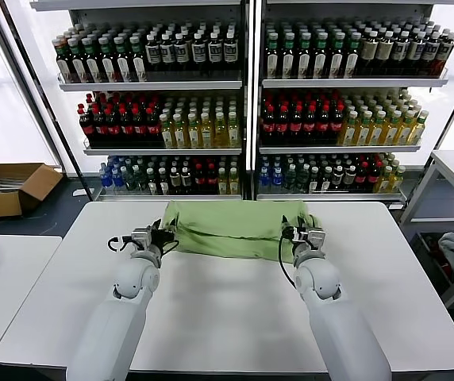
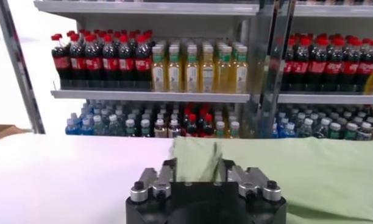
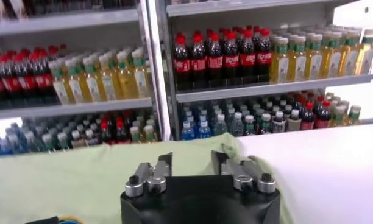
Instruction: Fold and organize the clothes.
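Head: green shirt folded flat, far-centre of white counter; left gripper at its left edge, right gripper at its right edge.
Left wrist: fingers spread, released, cloth fold between them, not pinched.
Right wrist: fingers apart, released, above shirt.

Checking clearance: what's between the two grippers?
Only the folded green shirt spans from left gripper to right gripper; head view shows it.
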Controlling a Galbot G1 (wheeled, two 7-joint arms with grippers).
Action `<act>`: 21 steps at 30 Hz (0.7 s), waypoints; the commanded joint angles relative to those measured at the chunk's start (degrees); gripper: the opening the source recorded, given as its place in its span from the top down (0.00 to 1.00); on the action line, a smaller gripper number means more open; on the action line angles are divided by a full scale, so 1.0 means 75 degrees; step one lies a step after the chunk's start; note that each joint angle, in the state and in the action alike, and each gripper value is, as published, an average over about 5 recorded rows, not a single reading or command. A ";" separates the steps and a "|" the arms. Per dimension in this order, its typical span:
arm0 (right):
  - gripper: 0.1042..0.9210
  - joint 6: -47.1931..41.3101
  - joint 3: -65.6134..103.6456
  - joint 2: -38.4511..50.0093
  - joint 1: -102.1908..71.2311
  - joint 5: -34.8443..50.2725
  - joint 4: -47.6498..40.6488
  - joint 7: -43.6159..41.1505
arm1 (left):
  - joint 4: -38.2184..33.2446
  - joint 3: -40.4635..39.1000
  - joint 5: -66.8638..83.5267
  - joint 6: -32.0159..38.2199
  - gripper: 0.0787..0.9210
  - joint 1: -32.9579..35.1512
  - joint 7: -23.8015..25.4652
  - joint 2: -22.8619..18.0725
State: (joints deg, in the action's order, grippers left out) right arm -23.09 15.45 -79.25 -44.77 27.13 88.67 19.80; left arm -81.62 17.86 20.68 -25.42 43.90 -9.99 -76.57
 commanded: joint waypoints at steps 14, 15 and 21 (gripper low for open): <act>0.12 -0.1087 0.0352 0.0736 -0.2140 -0.0498 0.2327 0.1006 | -0.1234 -0.0026 -0.0286 -0.0796 0.12 0.1079 -0.0130 0.0247; 0.12 -0.1124 0.0356 0.0772 -0.2174 -0.0497 0.2348 0.1013 | -0.1215 -0.0023 -0.0292 -0.0795 0.12 0.1081 -0.0118 0.0247; 0.12 -0.1178 0.0368 0.0846 -0.2157 -0.0445 0.2208 0.1053 | -0.1071 -0.0024 -0.0345 -0.0743 0.12 0.1017 -0.0044 0.0241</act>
State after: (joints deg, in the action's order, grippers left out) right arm -30.35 17.91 -74.26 -57.78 24.54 102.82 26.52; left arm -88.96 17.69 18.60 -30.33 50.33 -10.44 -74.87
